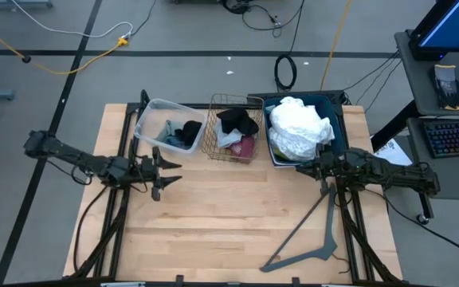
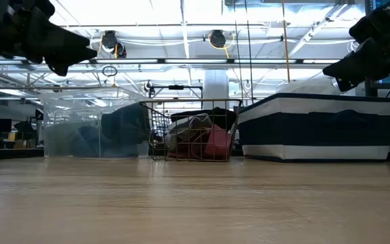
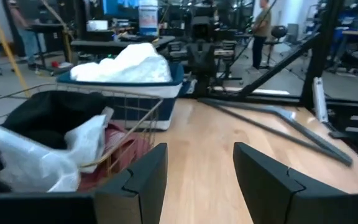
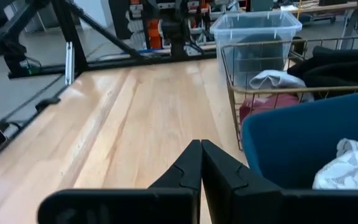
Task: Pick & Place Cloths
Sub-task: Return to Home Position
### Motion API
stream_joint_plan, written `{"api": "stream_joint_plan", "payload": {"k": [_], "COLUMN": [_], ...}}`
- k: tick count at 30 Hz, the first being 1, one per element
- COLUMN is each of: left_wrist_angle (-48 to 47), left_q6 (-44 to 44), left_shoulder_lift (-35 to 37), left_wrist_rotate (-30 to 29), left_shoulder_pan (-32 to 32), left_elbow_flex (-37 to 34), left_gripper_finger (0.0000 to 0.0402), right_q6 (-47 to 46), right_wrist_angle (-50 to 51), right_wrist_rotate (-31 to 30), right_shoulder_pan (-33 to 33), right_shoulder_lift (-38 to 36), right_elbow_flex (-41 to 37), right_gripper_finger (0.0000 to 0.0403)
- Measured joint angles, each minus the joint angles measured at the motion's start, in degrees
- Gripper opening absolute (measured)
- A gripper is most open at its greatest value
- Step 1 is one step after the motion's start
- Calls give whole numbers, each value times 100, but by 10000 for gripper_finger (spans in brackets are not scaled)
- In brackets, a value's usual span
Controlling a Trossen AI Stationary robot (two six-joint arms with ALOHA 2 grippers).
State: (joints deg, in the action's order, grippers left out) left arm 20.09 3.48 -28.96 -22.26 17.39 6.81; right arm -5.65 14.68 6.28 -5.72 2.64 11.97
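Observation:
The large white cloth (image 1: 300, 127) is piled in the blue bin (image 1: 335, 112). In the wire basket (image 1: 213, 127) lie a black cloth (image 1: 238, 119), a maroon cloth (image 1: 246, 148) and a pale grey one (image 4: 272, 79). The clear plastic bin (image 1: 151, 112) holds a teal-blue cloth (image 1: 170, 131) and a black cloth (image 1: 190, 132). No yellow cloth shows. My left gripper (image 1: 168, 172) is open above the table, just in front of the clear bin. My right gripper (image 1: 301, 168) is shut at the blue bin's near edge. Neither touches anything.
A grey plastic clothes hanger (image 1: 309, 235) lies on the table's near right part, under my right arm. The three containers stand in a row along the far edge. Bare wood (image 1: 229, 207) spreads between the arms. A desk with a keyboard (image 1: 453, 135) stands to the right.

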Motion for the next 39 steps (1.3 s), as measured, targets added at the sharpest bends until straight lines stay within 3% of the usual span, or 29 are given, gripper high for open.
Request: {"api": "stream_joint_plan", "payload": {"k": [17, 25, 30, 39], "left_wrist_angle": [-1546, -1676, -1334, -1441], "left_q6": [42, -236, -226, -258], "left_shoulder_lift": [1432, 1932, 2103, 2132], "left_wrist_rotate": [293, 354, 398, 418], "left_shoulder_pan": [-326, -326, -324, -324], "left_elbow_flex": [0, -161, -587, -616], "left_gripper_finger": [184, 184, 184, 184], "right_q6": [230, 231, 493, 810], "right_wrist_angle": [-33, -84, -748, -681], "right_wrist_rotate": [-16, -26, -26, -41], "right_shoulder_pan": [0, 0, 0, 0], "right_shoulder_lift": [-245, -245, -247, -236], "right_elbow_flex": [-2, -133, -359, -372], "right_gripper_finger": [0, 0, 0, 0]}}
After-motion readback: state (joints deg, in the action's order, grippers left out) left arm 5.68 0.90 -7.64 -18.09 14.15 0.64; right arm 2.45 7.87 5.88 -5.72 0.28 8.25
